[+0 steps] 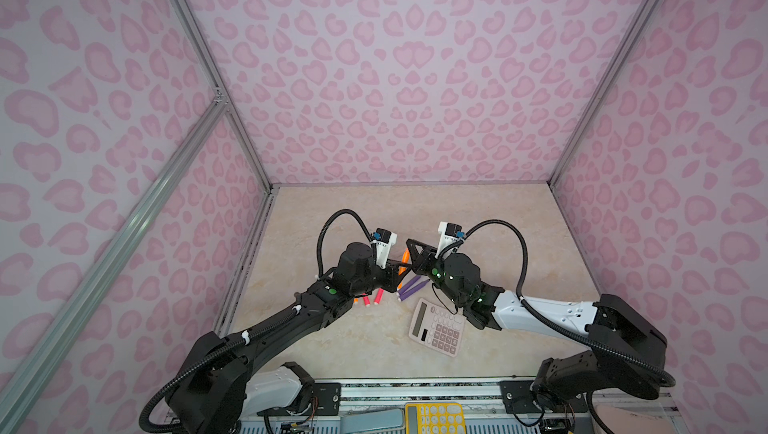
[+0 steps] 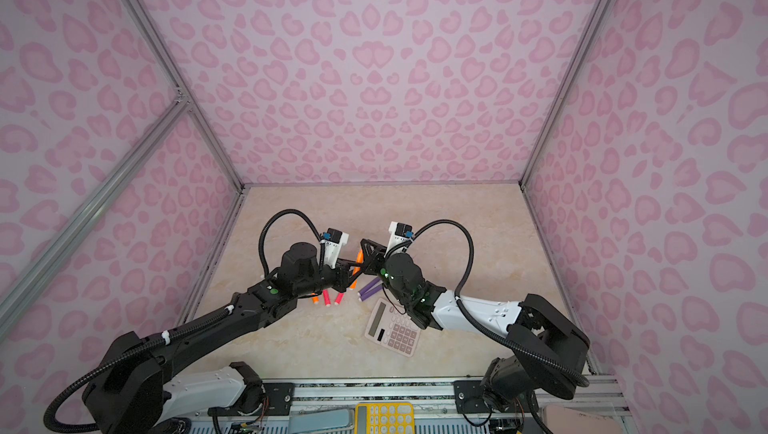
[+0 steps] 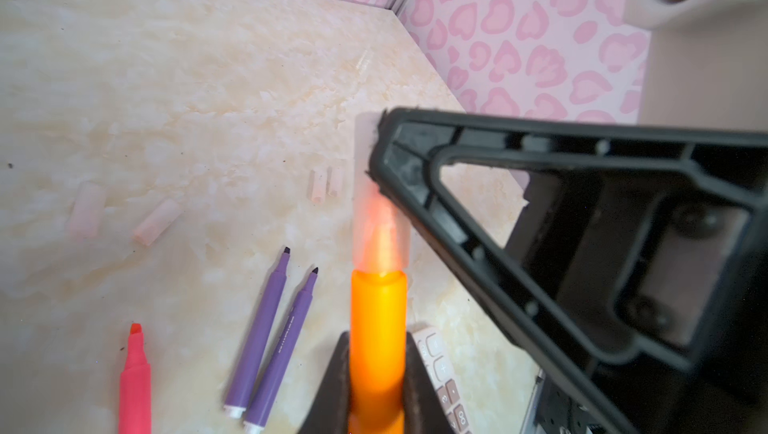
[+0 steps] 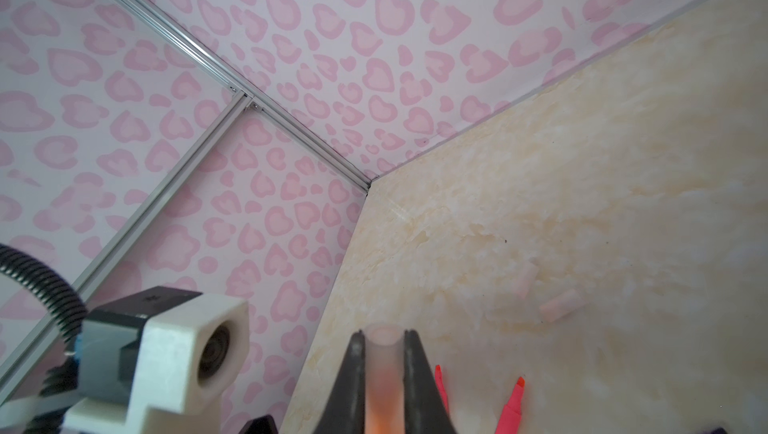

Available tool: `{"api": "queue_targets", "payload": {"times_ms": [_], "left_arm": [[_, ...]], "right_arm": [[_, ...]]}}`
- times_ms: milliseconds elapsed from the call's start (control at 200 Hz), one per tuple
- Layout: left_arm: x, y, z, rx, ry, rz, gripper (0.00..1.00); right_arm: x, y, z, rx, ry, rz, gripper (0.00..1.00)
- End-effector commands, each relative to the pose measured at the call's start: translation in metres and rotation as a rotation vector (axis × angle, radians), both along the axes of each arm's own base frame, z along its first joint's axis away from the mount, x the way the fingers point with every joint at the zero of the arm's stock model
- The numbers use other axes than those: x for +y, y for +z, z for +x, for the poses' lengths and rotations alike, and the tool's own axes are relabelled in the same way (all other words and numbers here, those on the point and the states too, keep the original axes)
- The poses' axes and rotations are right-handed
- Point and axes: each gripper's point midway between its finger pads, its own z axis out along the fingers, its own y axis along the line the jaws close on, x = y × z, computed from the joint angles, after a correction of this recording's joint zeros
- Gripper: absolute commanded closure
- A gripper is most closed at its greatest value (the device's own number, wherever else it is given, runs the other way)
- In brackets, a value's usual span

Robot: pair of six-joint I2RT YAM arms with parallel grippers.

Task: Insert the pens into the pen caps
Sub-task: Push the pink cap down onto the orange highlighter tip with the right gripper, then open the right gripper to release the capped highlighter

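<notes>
My left gripper (image 3: 377, 353) is shut on an orange pen (image 3: 378, 328), held above the table. The pen's tip sits inside a clear pen cap (image 3: 380, 220), and my right gripper (image 4: 384, 334) is shut on that cap (image 4: 384, 365). In both top views the two grippers meet over the middle of the table around the orange pen (image 1: 404, 263). Two purple pens (image 3: 259, 328) lie side by side below. A pink-red pen (image 3: 135, 382) lies nearby, and two pink-red tips (image 4: 513, 407) show in the right wrist view. Several loose caps (image 3: 158, 220) lie on the table.
A pinkish calculator (image 1: 438, 328) lies near the front, right of the purple pens (image 1: 411, 288). Two pink-red pens (image 1: 372, 299) and another orange pen (image 1: 356, 299) stick out from under the left arm. Patterned walls close the table on three sides. A yellow calculator (image 1: 434, 417) sits beyond the front edge.
</notes>
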Motion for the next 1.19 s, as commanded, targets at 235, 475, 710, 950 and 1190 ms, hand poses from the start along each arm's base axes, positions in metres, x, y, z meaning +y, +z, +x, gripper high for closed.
{"api": "queue_targets", "payload": {"times_ms": [235, 475, 710, 950, 1190], "left_arm": [[0.005, 0.050, 0.012, -0.124, 0.032, -0.157, 0.96], [0.006, 0.059, 0.006, -0.147, 0.014, -0.164, 0.96], [0.008, 0.057, 0.008, -0.156, 0.026, -0.136, 0.96], [0.007, 0.053, 0.010, -0.148, 0.030, -0.124, 0.96], [-0.002, 0.048, 0.009, -0.144, 0.015, -0.082, 0.96]], "right_arm": [[0.008, 0.015, -0.030, -0.136, 0.181, 0.066, 0.92], [0.007, 0.020, -0.036, -0.164, 0.201, 0.085, 0.88], [-0.001, 0.021, -0.034, -0.153, 0.164, 0.049, 0.64], [-0.012, 0.027, -0.035, -0.161, 0.129, 0.025, 0.42], [-0.023, 0.038, -0.020, -0.144, 0.055, -0.025, 0.24]]}}
